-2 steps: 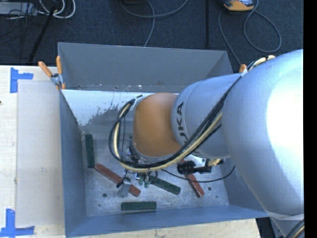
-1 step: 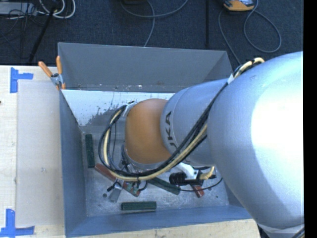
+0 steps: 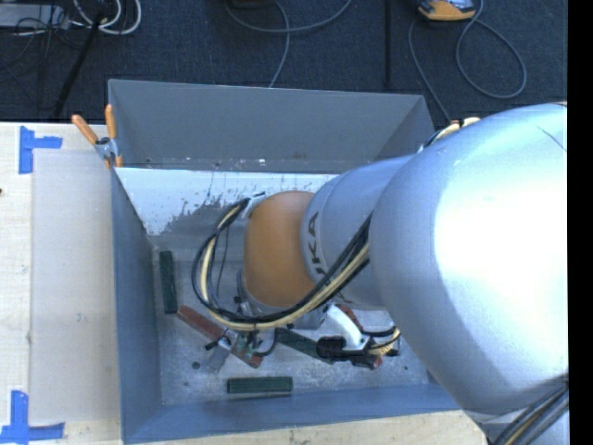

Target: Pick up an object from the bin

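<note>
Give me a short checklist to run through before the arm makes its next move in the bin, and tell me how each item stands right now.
1. Gripper low inside the grey metal bin, near the middle of the floor: ok.
2. Gripper has a thing in its grasp: cannot tell; the orange wrist cover and its cables block the look down.
3. Things within close reach: ok; a reddish-brown flat stick lies just to the view's left of the gripper.
4. Dark green flat bar by the front wall, apart from the gripper: ok.
5. Second dark green flat bar along the left wall, apart from the gripper: ok.
</note>
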{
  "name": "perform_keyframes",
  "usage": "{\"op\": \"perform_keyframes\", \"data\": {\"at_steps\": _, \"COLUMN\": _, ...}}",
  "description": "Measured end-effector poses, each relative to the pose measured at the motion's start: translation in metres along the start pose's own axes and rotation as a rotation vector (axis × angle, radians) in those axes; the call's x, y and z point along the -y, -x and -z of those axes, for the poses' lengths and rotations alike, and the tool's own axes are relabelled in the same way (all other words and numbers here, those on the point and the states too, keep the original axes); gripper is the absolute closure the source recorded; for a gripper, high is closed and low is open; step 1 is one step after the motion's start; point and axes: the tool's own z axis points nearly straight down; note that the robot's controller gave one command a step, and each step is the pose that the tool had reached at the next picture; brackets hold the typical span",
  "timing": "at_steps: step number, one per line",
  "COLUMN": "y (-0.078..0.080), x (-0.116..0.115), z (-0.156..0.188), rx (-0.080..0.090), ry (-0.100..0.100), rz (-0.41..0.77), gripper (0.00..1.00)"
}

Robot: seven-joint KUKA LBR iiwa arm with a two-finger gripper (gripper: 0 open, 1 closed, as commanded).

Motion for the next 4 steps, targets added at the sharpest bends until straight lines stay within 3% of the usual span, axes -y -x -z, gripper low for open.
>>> {"op": "perform_keyframes", "data": {"at_steps": 1, "y": 0.0, "x": 0.0, "z": -0.001, "rx": 0.001, "ry": 0.002, "rz": -0.001, "gripper": 0.0}}
{"op": "perform_keyframes", "data": {"at_steps": 2, "y": 0.0, "x": 0.0, "z": 0.0, "rx": 0.002, "ry": 0.004, "rz": -0.004, "gripper": 1.0}}
{"op": "perform_keyframes", "data": {"at_steps": 3, "y": 0.0, "x": 0.001, "z": 0.014, "rx": 0.003, "ry": 0.004, "rz": -0.005, "gripper": 1.0}}
{"op": "perform_keyframes", "data": {"at_steps": 4, "y": 0.001, "x": 0.001, "z": 0.05, "rx": 0.004, "ry": 0.006, "rz": -0.004, "gripper": 1.0}}
